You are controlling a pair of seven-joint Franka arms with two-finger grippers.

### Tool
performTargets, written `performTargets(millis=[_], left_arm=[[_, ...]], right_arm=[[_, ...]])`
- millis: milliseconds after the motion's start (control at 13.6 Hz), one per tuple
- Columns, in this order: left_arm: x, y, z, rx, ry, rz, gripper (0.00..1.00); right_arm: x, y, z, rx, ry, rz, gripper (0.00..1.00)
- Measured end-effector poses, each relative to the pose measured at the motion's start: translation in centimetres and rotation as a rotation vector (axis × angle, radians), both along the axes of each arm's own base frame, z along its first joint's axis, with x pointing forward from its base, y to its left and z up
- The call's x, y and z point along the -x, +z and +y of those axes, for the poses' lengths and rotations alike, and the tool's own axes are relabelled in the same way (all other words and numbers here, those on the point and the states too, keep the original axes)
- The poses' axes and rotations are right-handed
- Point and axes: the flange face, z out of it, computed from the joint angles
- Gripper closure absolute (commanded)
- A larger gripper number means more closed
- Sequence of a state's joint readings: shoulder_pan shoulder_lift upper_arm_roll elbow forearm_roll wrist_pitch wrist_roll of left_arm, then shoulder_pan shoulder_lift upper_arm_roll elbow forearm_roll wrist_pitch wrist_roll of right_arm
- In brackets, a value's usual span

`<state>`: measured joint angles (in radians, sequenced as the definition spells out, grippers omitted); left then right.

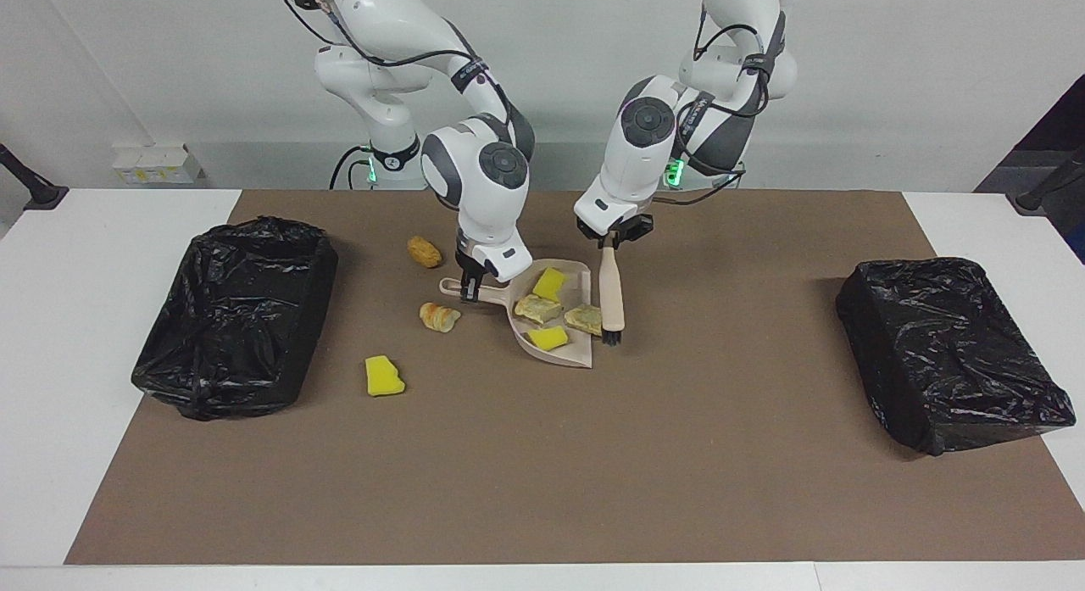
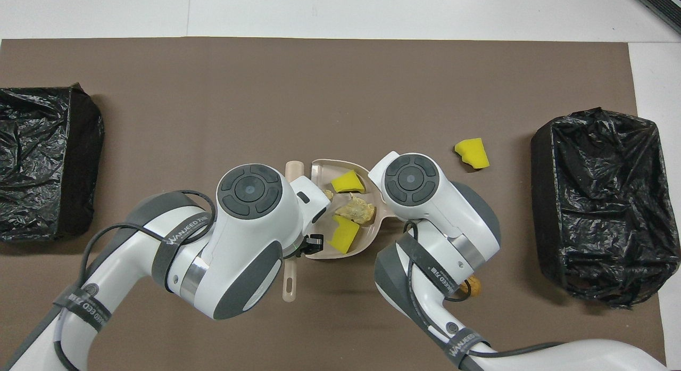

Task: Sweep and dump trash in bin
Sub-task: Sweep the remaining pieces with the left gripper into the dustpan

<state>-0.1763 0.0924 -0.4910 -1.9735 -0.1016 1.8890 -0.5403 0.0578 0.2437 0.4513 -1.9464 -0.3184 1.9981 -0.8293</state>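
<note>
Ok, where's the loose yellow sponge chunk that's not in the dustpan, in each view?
Facing view: loose bright yellow sponge chunk on the brown mat, lower left of centre.
Overhead view: the same chunk, upper right of centre.
Shared landmark: the open black-lined bin at the right arm's end of the table, beside the chunk.

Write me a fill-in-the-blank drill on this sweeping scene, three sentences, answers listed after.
The right hand grips the handle of the ____.
The left hand holds the ____ by its handle.
Outside the dustpan, ____ scraps lie on the mat: a yellow sponge, a sliced piece and a roll.
Answers: dustpan; brush; three
</note>
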Motion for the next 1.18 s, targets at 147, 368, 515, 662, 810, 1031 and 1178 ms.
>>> performTargets(millis=[147,368,515,662,810,1031,1178], left_arm=[[0.4,-0.3,0.3,-0.013,0.003,0.008,1.0],[0.3,-0.5,0.9,-0.027,0.013,0.009,1.0],[-0.4,-0.5,1.9,-0.056,0.023,-0.009,1.0],[-1.2,-1.0,2.8,-0.051,0.046,-0.024,1.0],[-1.6,-2.8,2.6,-0.034,0.047,-0.024,1.0],[0.5,-5.1,-0.6,-0.015,-0.012,0.021,1.0],[2.7,-4.7,-3.4,0.013,-0.039,0.045,1.0]], right_arm=[[-0.4,0.0,-0.4,-0.022,-0.011,-0.017,1.0],[-0.4,-0.8,-1.2,-0.023,-0.021,-0.01,1.0],[-0.2,-0.8,-1.2,-0.019,0.013,0.002,1.0],[0.2,-0.6,-1.4,0.005,0.055,0.039,1.0],[0.5,-0.4,-1.5,0.017,0.067,0.054,1.0],[0.6,-0.3,-1.5,0.019,0.068,0.056,1.0],[0.6,-0.4,-1.5,0.019,0.068,0.056,1.0]])
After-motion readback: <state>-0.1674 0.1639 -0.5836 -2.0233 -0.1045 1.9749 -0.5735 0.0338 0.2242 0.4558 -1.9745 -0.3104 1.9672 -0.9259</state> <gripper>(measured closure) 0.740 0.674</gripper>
